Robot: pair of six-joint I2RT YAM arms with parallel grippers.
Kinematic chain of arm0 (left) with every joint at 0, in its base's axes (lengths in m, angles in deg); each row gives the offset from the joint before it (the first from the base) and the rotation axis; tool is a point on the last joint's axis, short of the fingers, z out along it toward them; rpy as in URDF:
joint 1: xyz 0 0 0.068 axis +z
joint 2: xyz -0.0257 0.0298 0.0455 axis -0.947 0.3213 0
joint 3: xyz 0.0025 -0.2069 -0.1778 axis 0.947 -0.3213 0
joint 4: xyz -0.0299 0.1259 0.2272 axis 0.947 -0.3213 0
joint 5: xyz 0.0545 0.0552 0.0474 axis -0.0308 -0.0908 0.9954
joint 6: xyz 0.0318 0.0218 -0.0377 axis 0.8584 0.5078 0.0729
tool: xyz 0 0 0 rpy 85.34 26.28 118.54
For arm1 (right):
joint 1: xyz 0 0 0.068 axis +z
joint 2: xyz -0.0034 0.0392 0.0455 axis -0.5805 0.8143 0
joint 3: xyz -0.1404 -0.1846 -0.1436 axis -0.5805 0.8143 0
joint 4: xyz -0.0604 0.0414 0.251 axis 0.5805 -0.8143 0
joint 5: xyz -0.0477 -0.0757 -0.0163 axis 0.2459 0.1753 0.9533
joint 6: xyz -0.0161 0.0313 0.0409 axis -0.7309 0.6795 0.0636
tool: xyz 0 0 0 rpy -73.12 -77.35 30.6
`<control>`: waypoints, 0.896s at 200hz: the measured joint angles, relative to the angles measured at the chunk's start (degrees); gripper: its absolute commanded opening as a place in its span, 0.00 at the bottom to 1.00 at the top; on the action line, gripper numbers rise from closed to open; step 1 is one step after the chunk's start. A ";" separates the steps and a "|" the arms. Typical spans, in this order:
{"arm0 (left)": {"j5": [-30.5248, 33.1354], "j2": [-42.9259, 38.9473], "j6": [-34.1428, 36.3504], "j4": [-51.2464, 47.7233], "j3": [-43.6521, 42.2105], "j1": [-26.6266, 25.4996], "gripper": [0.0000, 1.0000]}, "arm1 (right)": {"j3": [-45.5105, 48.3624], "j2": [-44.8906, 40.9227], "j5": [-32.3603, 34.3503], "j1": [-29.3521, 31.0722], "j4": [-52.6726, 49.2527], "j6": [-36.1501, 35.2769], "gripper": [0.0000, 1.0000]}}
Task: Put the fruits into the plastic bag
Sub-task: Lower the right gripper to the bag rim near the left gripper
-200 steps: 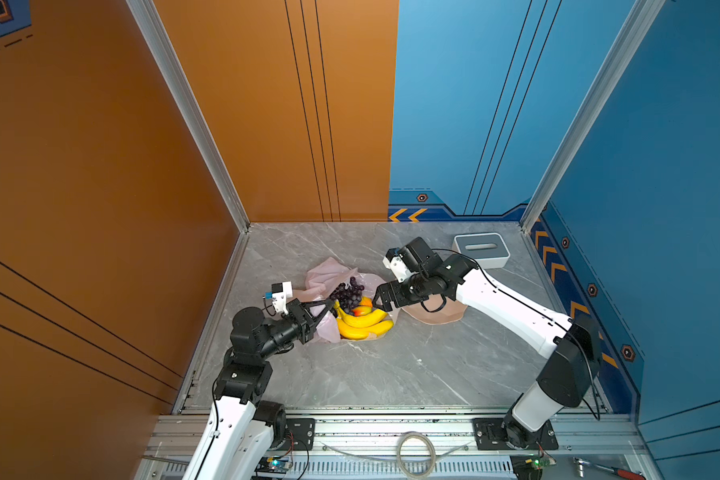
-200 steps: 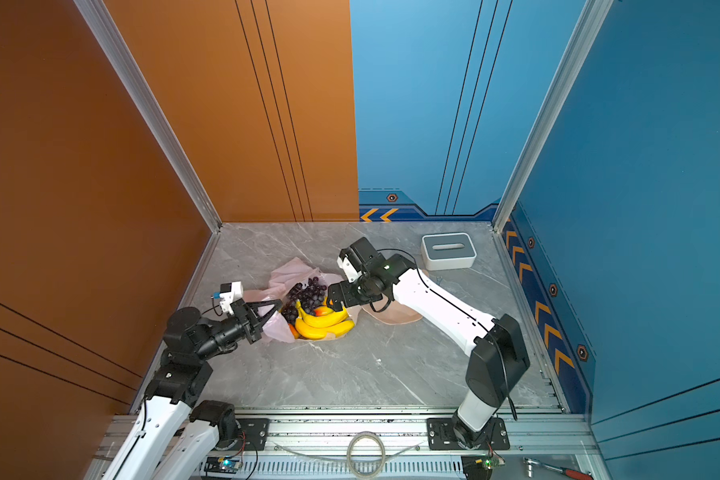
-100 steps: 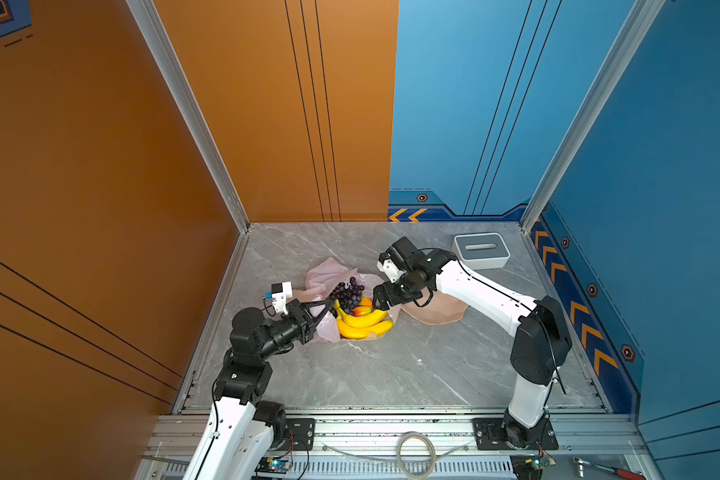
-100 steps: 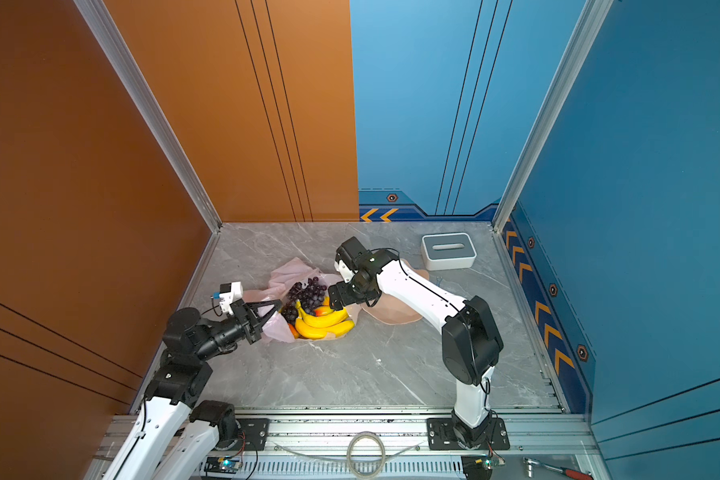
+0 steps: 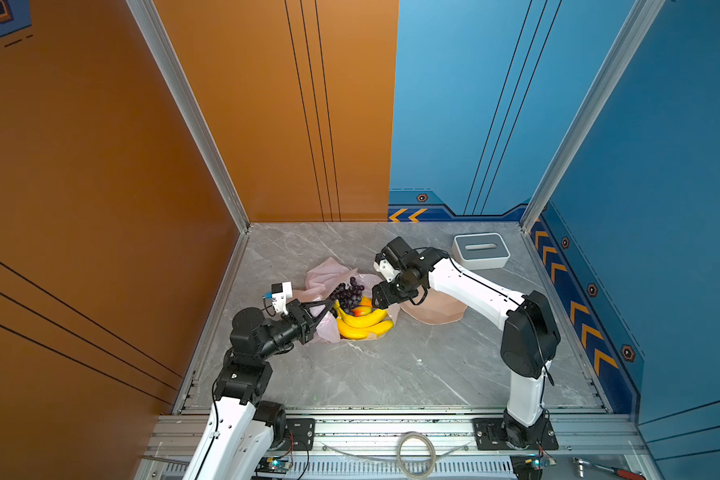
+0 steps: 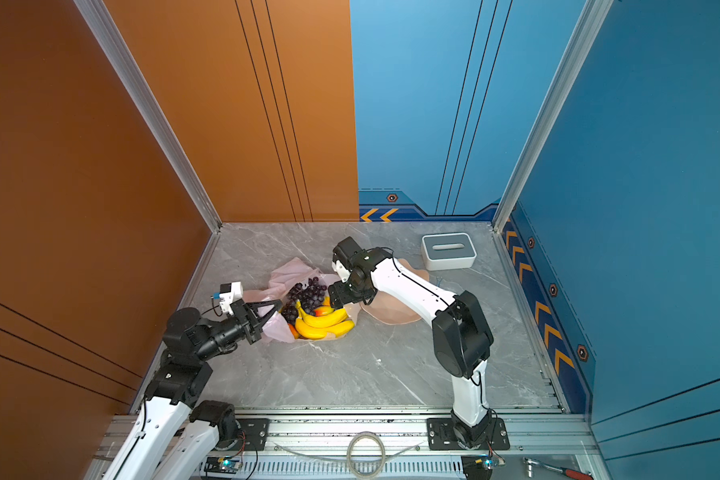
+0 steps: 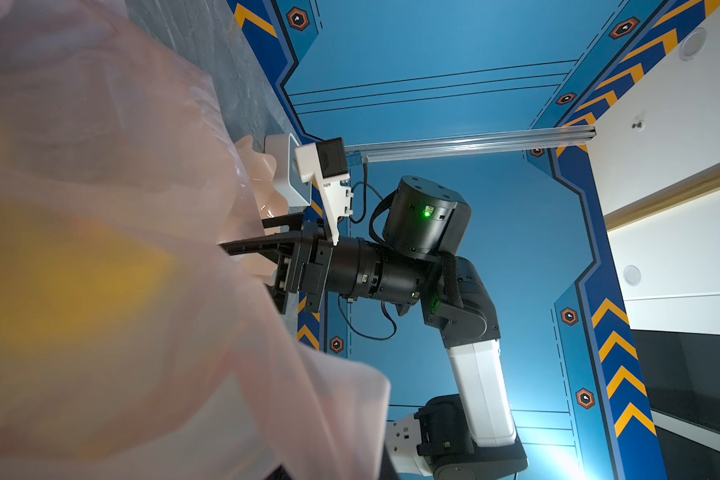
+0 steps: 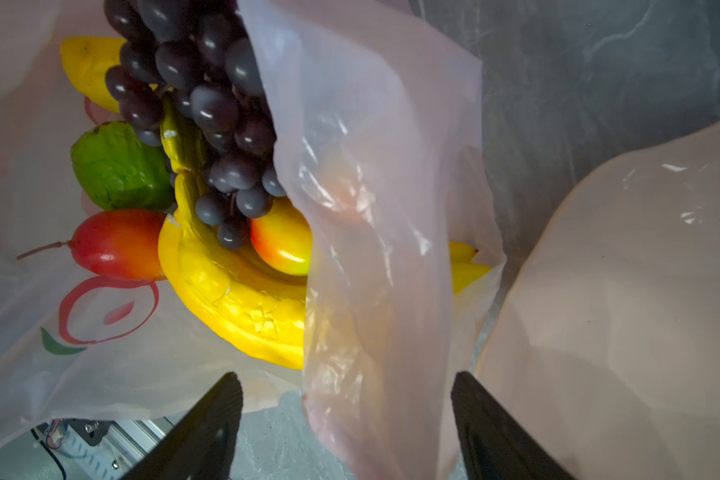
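Jaws of your right gripper (image 8: pixel 345 380) stand apart at the bottom of the right wrist view, with a loose flap of the bag (image 8: pixel 371 166) hanging between them, not yet pinched. Just past that flap, at mid-frame, the fruits (image 8: pixel 283 245) already lie inside the bag: bananas (image 8: pixel 233 299) below, grapes (image 8: pixel 208 95) on top, a lime (image 8: pixel 117 166) at left. The bowl (image 8: pixel 620 291) fills the right edge, just beside the bag. Over the last second the right arm has drawn its elbow in toward the middle of both top views, while the wrist stayed at the bag's mouth. Your left gripper (image 5: pixel 327 306), left of the fruits in a top view, is clamped on the bag's opposite edge. No fruit shows outside the bag, so I judge the loading done and the mouth about to be gathered.
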 measured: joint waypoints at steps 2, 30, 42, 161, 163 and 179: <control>0.00 0.00 0.00 -0.02 0.00 0.00 0.00 | -0.24 0.17 0.07 0.00 -0.02 0.02 0.73; 0.00 -0.11 0.00 -0.04 0.00 0.02 0.00 | -2.27 2.23 0.98 0.00 -0.02 0.09 0.61; 0.00 -0.31 0.00 -0.11 0.00 0.02 0.00 | -2.49 2.73 1.22 0.00 0.00 -0.09 0.56; 0.00 -0.87 0.00 -0.39 0.00 0.33 0.00 | -1.86 2.71 1.77 0.00 0.00 0.04 0.15; 0.00 -0.85 0.00 -0.42 0.00 0.33 0.00 | -1.70 2.71 1.64 0.00 0.00 0.07 0.15; 0.00 -0.87 0.00 -0.39 0.00 0.33 0.00 | -0.52 2.34 0.61 0.00 -0.02 -0.02 0.03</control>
